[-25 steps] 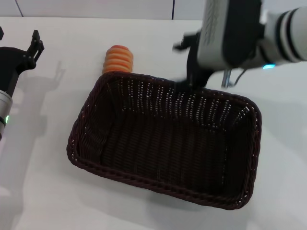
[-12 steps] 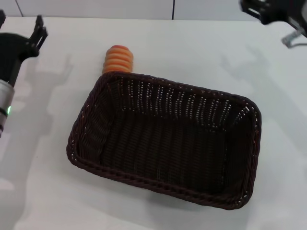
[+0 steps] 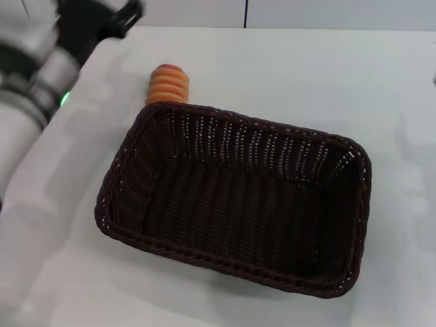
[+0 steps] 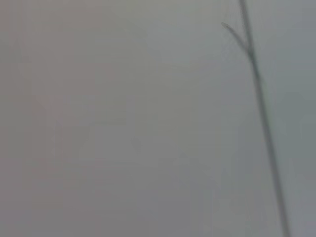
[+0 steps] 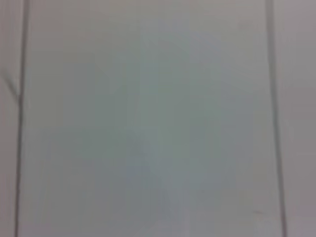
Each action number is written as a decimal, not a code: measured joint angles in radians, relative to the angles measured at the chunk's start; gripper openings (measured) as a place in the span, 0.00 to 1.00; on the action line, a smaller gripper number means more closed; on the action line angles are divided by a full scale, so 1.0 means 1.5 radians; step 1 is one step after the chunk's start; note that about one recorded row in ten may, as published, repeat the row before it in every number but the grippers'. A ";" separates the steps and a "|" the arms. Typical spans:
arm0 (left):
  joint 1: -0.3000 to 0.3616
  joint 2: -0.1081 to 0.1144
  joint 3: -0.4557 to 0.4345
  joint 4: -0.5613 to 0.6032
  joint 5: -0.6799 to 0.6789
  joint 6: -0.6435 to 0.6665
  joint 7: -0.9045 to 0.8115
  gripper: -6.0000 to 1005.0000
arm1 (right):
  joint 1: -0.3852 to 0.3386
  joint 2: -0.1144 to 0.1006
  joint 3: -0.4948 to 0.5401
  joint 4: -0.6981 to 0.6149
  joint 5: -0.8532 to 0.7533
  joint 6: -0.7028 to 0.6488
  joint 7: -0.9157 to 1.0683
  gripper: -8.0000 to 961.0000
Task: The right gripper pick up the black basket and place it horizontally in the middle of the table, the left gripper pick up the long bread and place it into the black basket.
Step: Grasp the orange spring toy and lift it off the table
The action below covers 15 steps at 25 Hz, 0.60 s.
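The black basket (image 3: 235, 204) stands open side up on the white table (image 3: 286, 75), long side roughly across the head view, and it is empty. The long bread (image 3: 168, 84) lies on the table just behind the basket's far left corner, its near end hidden by the rim. My left gripper (image 3: 121, 15) is blurred at the top left edge, raised above the table and to the left of the bread. Its silver arm with the green light (image 3: 65, 99) runs down the left side. My right gripper is out of view. Both wrist views show only a pale blurred surface with thin dark lines.
The table's far edge meets a grey wall with a dark vertical seam (image 3: 245, 13). Bare tabletop lies to the right of the basket and behind it.
The right arm has moved away from over the basket's far rim, up and out of view. The left arm has swung up and in, now filling the top left.
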 joint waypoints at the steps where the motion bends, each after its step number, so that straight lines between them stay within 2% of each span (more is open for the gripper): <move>1: 0.009 0.014 -0.021 -0.105 0.034 -0.124 0.002 0.84 | 0.001 0.000 -0.007 0.041 0.000 0.042 0.040 0.86; 2: 0.009 0.014 -0.021 -0.105 0.034 -0.124 0.002 0.84 | 0.001 0.000 -0.007 0.041 0.000 0.042 0.040 0.86; 4: 0.011 0.018 -0.057 -0.193 0.074 -0.262 0.003 0.84 | -0.002 -0.001 -0.008 0.056 -0.001 0.046 0.049 0.86; 5: 0.008 0.017 -0.086 -0.254 0.097 -0.376 0.004 0.84 | -0.005 -0.001 -0.008 0.061 -0.001 0.046 0.050 0.86; 6: 0.004 0.016 -0.100 -0.286 0.103 -0.439 0.006 0.84 | -0.013 -0.001 -0.009 0.066 -0.001 0.046 0.050 0.86; 7: 0.004 0.016 -0.100 -0.286 0.103 -0.439 0.006 0.84 | -0.013 -0.001 -0.009 0.066 -0.001 0.046 0.050 0.86; 8: -0.015 0.007 -0.140 -0.378 0.110 -0.633 0.021 0.84 | -0.020 -0.001 -0.009 0.070 -0.001 0.046 0.050 0.86; 11: -0.041 -0.014 -0.182 -0.436 0.110 -0.803 0.051 0.84 | -0.026 -0.001 -0.009 0.074 -0.001 0.046 0.051 0.86; 12: -0.041 -0.014 -0.182 -0.436 0.110 -0.803 0.051 0.84 | -0.026 -0.001 -0.009 0.074 -0.001 0.046 0.051 0.86; 13: -0.078 -0.045 -0.238 -0.481 0.109 -0.982 0.100 0.84 | -0.028 -0.002 -0.009 0.074 -0.001 0.046 0.051 0.86; 15: -0.099 -0.053 -0.257 -0.492 0.107 -1.057 0.106 0.84 | -0.029 -0.002 -0.010 0.073 -0.001 0.046 0.051 0.86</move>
